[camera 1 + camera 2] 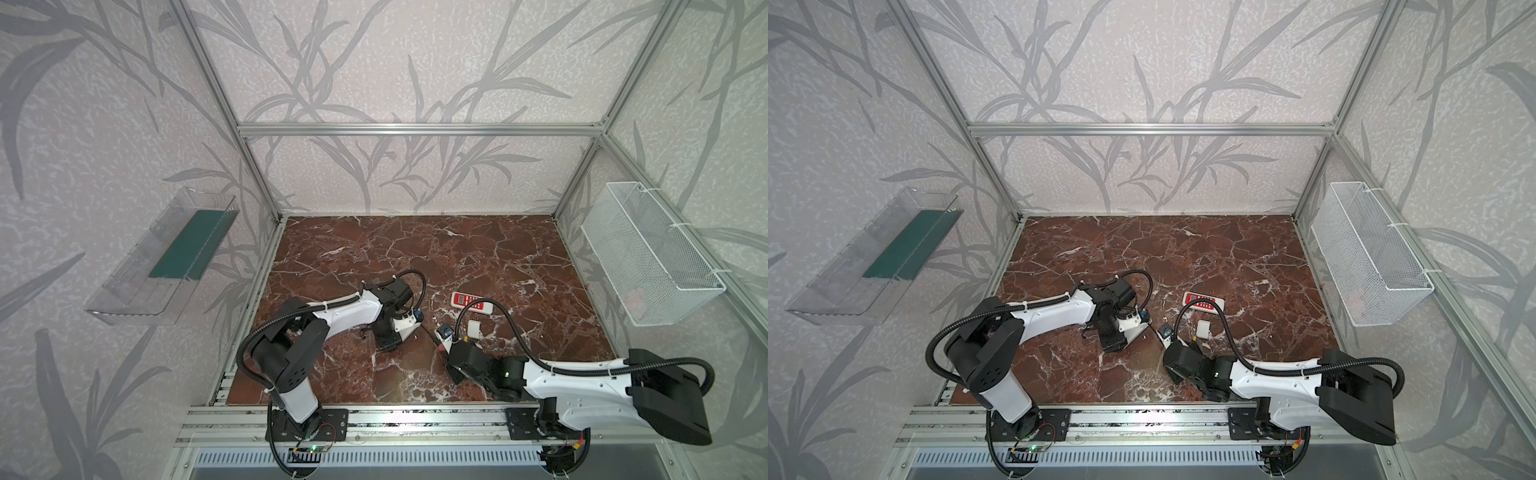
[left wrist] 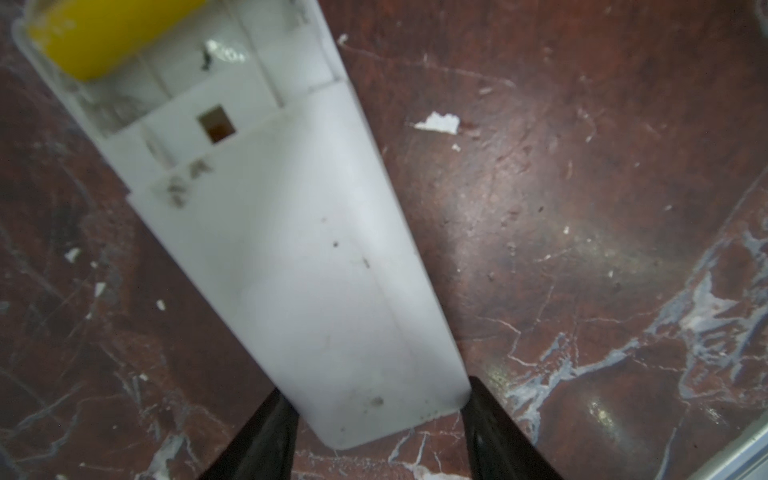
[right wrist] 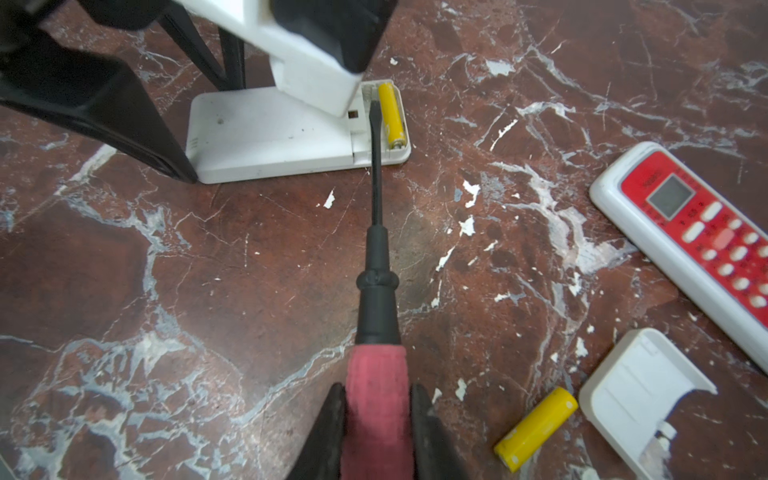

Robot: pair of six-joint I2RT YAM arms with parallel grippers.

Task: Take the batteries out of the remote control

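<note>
Right, a quick count on the marble table (image 3: 208, 270): 2 remotes, 2 yellow batteries, 1 white cover, 1 screwdriver, 2 claws.

The white remote (image 3: 270, 133) lies face down with its battery bay open at 1 end. 1 yellow cell, the bay battery (image 3: 390, 114), sits in that bay along the outer edge.

The left claw (image 2: 376, 392) straddles the other end of the white remote, 1 black finger at each long edge. Whether it is truly pinching, I cannot tell.

The right claw (image 3: 378, 390) is clamped on the pink-red handle of the screwdriver (image 3: 376, 249). Its flat tip is inside the bay, right alongside the bay battery.

In both top views the rest lies to the right of the white remote. The loose battery (image 3: 536, 428) is on the marble, well apart from it. The white cover (image 3: 636, 390) is just past that cell, inner side up. The red remote (image 3: 698, 245) lies farther back, face up, with 1 small grey screen and rows of white buttons. Its lettering is too blurred to read, and neither cell shows a readable brand.
</note>
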